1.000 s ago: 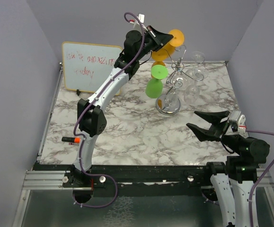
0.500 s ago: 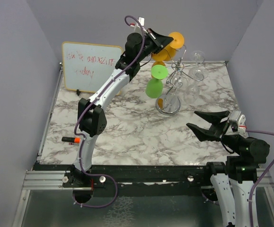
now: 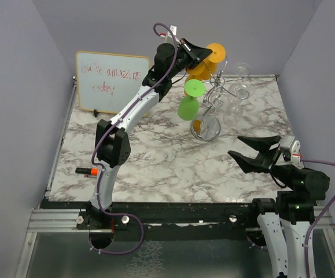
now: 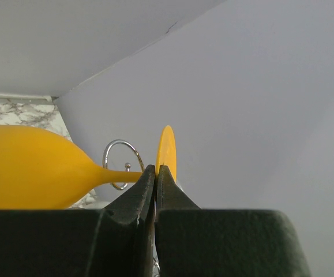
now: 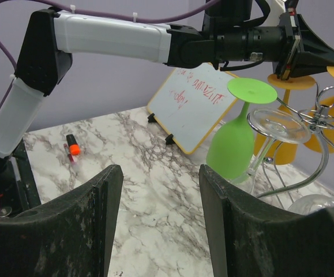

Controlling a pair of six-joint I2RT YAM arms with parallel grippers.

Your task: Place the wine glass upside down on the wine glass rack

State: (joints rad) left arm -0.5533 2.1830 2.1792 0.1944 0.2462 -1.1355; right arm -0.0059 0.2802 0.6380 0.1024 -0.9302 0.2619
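Between the fingers of the left claw [image 4: 156,171], pressed together high above the tabletop [image 3: 155,156], sits the thin stem of the orange wine glass [image 4: 34,170], pinched just beside its foot, with the bowl reaching away to the claw's left. A curled loop of the wine glass rack [image 3: 206,135] lies just beyond the fingertips. Below this claw a green glass [image 3: 188,107] hangs foot-up on the rack. The right claw [image 3: 235,146] hovers spread wide and empty, well apart from the rack.
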